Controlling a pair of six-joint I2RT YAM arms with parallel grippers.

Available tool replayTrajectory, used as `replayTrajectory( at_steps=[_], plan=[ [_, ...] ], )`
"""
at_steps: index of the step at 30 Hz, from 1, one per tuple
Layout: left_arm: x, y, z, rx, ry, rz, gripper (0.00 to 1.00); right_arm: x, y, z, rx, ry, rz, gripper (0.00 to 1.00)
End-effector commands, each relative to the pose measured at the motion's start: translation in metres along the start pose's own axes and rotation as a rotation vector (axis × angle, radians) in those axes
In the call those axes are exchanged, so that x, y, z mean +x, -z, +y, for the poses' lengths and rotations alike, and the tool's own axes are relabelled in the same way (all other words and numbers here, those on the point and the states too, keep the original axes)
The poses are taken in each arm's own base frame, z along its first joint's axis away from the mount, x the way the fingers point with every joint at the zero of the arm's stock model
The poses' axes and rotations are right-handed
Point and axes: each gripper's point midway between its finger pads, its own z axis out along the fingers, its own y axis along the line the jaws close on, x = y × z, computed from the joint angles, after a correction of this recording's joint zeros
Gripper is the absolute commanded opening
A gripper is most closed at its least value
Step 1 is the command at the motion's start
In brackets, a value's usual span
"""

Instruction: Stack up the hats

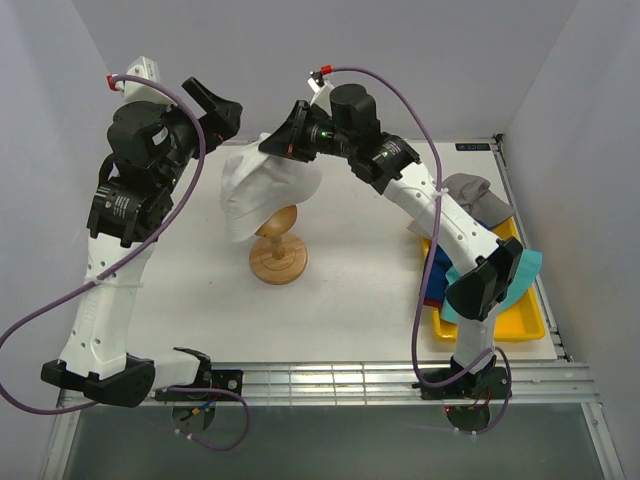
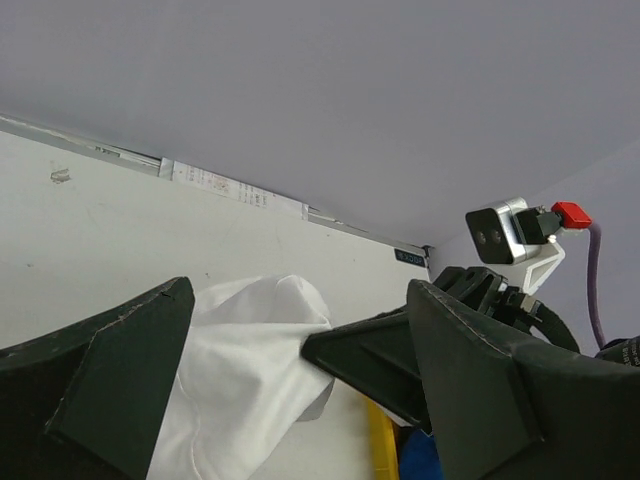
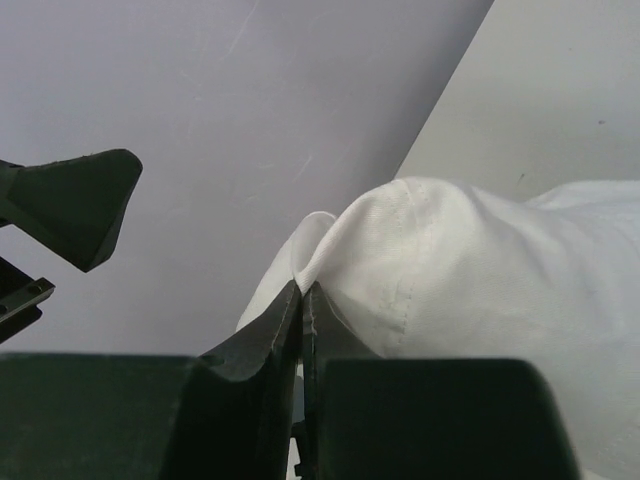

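A white hat (image 1: 262, 190) hangs draped over the round top of the wooden stand (image 1: 278, 256). My right gripper (image 1: 268, 148) is shut on a fold of its fabric at the upper edge; in the right wrist view the jaws (image 3: 302, 290) pinch the white hat (image 3: 450, 270) tight. My left gripper (image 1: 236, 122) hovers open just left of that spot, nothing between its fingers. In the left wrist view it (image 2: 300, 290) straddles the white hat (image 2: 240, 380) without touching it. A grey hat (image 1: 468, 188), a teal hat (image 1: 527, 270) and a navy blue hat (image 1: 437, 272) lie at the right.
The yellow tray (image 1: 500, 325) sits at the right edge of the table under the right arm's forearm, with the teal and navy hats on it. The stand's round wooden base (image 1: 278, 265) rests mid-table. Grey walls enclose the back and sides.
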Motion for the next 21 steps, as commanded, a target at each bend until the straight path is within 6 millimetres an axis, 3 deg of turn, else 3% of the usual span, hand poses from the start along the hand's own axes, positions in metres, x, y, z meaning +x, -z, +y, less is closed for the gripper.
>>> replayTrajectory(
  at_steps=[1, 6, 7, 15, 21],
  plan=[
    [-0.017, 0.013, -0.004, 0.010, -0.006, -0.057, 0.98, -0.011, 0.007, 0.026, -0.074, 0.029, -0.046, 0.08],
    [-0.013, 0.011, -0.003, 0.014, -0.002, -0.049, 0.98, 0.007, 0.007, 0.025, -0.062, 0.033, -0.008, 0.08],
    [-0.012, 0.011, -0.003, 0.013, -0.004, -0.048, 0.98, 0.014, 0.006, 0.017, -0.047, 0.025, 0.005, 0.08],
    [-0.008, 0.012, 0.000, 0.009, -0.004, -0.038, 0.98, 0.021, 0.015, 0.025, -0.050, 0.044, 0.012, 0.08],
    [0.001, 0.010, 0.004, 0.004, -0.001, -0.018, 0.98, 0.053, 0.014, -0.001, -0.005, 0.029, 0.075, 0.08]
  ],
)
